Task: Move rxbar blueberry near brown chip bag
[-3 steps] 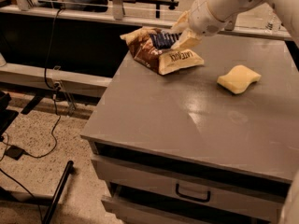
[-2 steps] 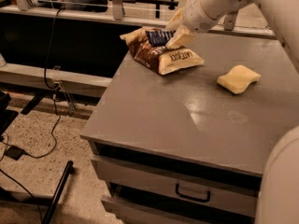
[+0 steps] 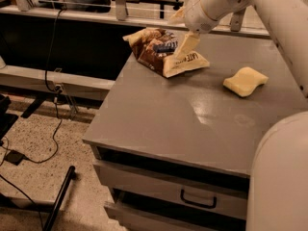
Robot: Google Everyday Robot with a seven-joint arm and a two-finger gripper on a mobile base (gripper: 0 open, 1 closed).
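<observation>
Lying on brown chip bag (image 3: pixel 150 54), rxbar blueberry (image 3: pixel 166 47) runs left-right; end effector (image 3: pixel 179 36) beside it, seemingly wide.

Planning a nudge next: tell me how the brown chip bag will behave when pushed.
The brown chip bag looks puffy and crinkled, so it would probably dent and slide lightly. The rxbar blueberry seems to lie on it and may slip off. The gripper hangs just above its tan end.

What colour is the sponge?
Pale yellow sponge, camera view; the gripper hangs over the brown chip bag.
</observation>
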